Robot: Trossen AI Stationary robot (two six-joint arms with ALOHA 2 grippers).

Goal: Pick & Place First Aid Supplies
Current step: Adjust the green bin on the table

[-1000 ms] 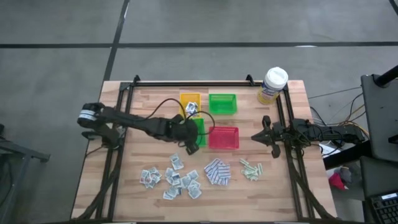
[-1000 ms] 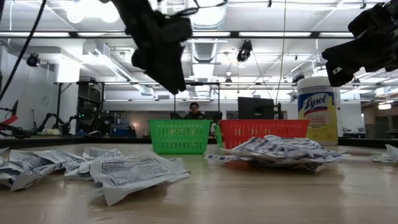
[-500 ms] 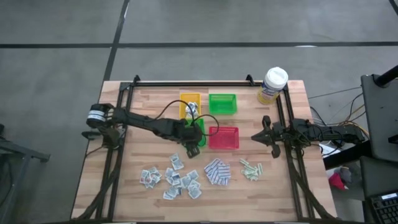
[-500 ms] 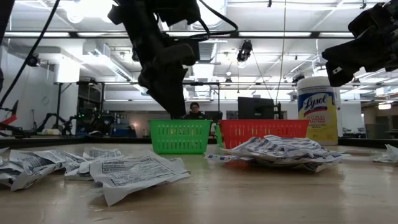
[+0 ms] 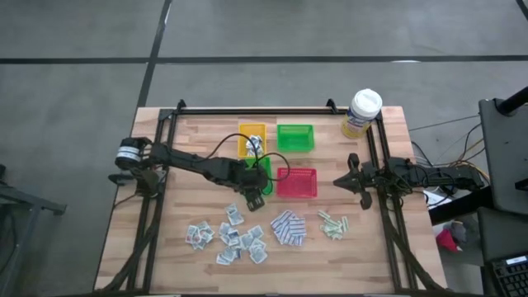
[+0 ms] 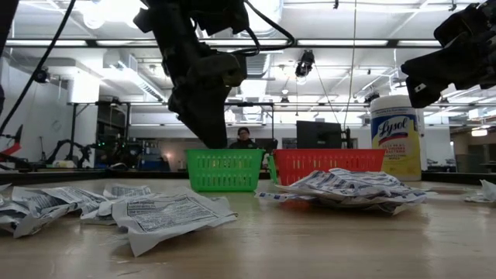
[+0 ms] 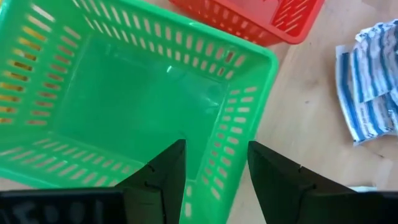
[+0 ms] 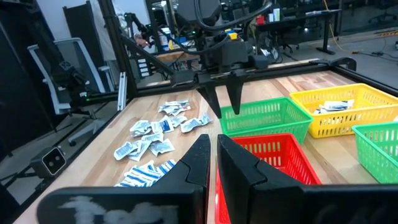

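Note:
The first aid supplies lie on the near part of the table: white-grey sachets [image 5: 227,235], blue-and-white pads [image 5: 288,228] and pale green strips [image 5: 333,223]. More packets lie in the yellow tray [image 5: 252,139]. My left gripper [image 7: 214,177] is open and empty. It points steeply down over the near corner of the empty green tray [image 7: 143,106], which stands beside the red tray [image 5: 297,182]. The right wrist view shows its two spread fingers [image 8: 216,102] just above that tray's rim. My right gripper [image 5: 340,181] waits shut and level at the table's right side.
A second green tray [image 5: 295,137] stands at the back beside the yellow one. A yellow canister with a white lid [image 5: 360,114] stands at the far right corner. Dark frame rails [image 5: 247,111] run along the table's far, left and right sides.
My left gripper has come down toward the near green tray and tipped more steeply downward, staying open. During the last half second it has held still. The packets and trays have not moved.

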